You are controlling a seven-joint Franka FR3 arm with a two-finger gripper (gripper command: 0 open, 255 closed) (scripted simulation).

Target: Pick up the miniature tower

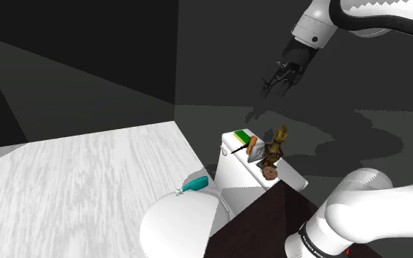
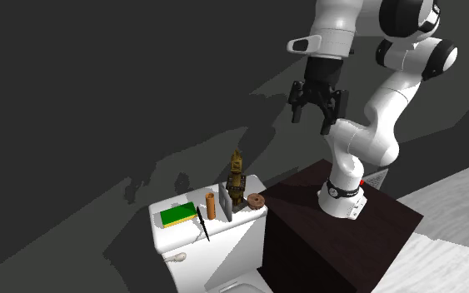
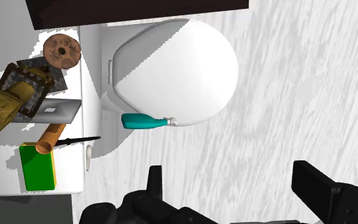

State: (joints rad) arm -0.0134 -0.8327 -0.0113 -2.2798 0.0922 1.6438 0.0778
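Behind the stand's corner: in the shoulder view the dark stand (image 1: 263, 220) covers the near lower part of the white toilet tank (image 1: 234, 172).
Cut off: the arm (image 2: 391, 108) runs out past the top edge in both exterior views; in the wrist view the miniature tower (image 3: 9, 102) is clipped at the picture's edge.
Hard to make out: the tower's carving is unclear, reading just as a golden-brown figure on a dark square base. In the shoulder view a brown cylinder (image 1: 254, 146) overlaps a grey slab (image 1: 256, 152) just beside the tower.
Miniature tower: upright on the tank's top, toward the second exterior view's right end, between the grey slab and a brown ring-shaped disc (image 2: 256, 201). The disc lies nearest the stand.
Other items on the tank: a green block (image 2: 177, 215) at the second exterior view's left end, with a black pen (image 2: 202, 225) between it and the cylinder.
Beside the seat cover (image 3: 177, 70): a teal bottle (image 3: 144, 121) on its side, touching the cover's edge.
Arm pose: rising from the stand and bent over, with the wrist pointing down, high above the tank.
Jaws: spread apart and gripping nothing, well clear of the tower. White wood-grain floor (image 3: 266, 127) shows between the two fingers (image 3: 311, 184).
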